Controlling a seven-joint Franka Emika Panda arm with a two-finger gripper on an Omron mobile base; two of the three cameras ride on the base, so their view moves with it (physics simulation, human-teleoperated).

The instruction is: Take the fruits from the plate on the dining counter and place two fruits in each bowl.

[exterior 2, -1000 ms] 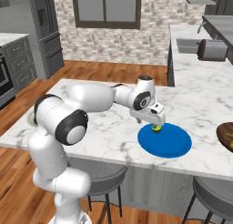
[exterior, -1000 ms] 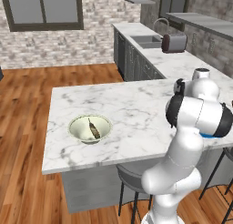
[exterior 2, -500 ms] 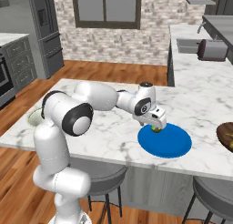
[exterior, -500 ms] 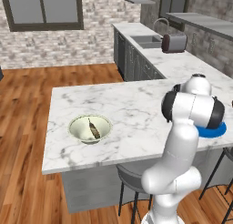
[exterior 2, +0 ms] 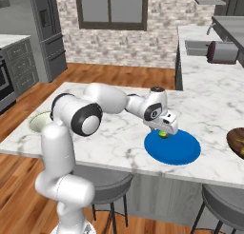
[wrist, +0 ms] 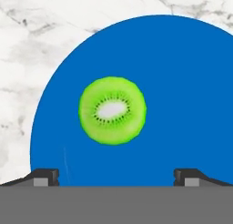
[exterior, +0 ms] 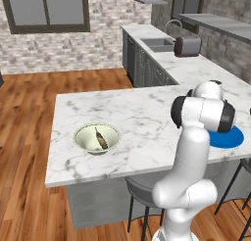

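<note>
Since the earlier pictures the white robot arm has swung its elbow higher and further toward the plate, and its hand has settled closer over the green fruit. The large white marble-look dining counter [exterior 2: 119,133] with grey veins carries everything. On its right end lies the flat round bright blue plate [exterior 2: 178,152], with just 1 fruit visible on it: a round green fruit with a cut face, pale centre and ring of dark seeds [wrist: 112,110], more like a kiwi half than a lime. The two-finger gripper [exterior 2: 164,132] hovers directly over this fruit, its jaws spread wide and holding nothing; in the hand view the fruit sits left of centre between the 2 fingertips [wrist: 45,175]. Toward the far left end, well apart from the plate, stands 1 wide shallow cream-white bowl [exterior: 97,138] with a pale greenish inside, and 1 curved brown-yellow banana [exterior: 101,138] rests in it. The task seems partly done: at least 1 fruit is bowled, the green fruit is not yet grasped, and where the other pieces lie cannot be told.
</note>
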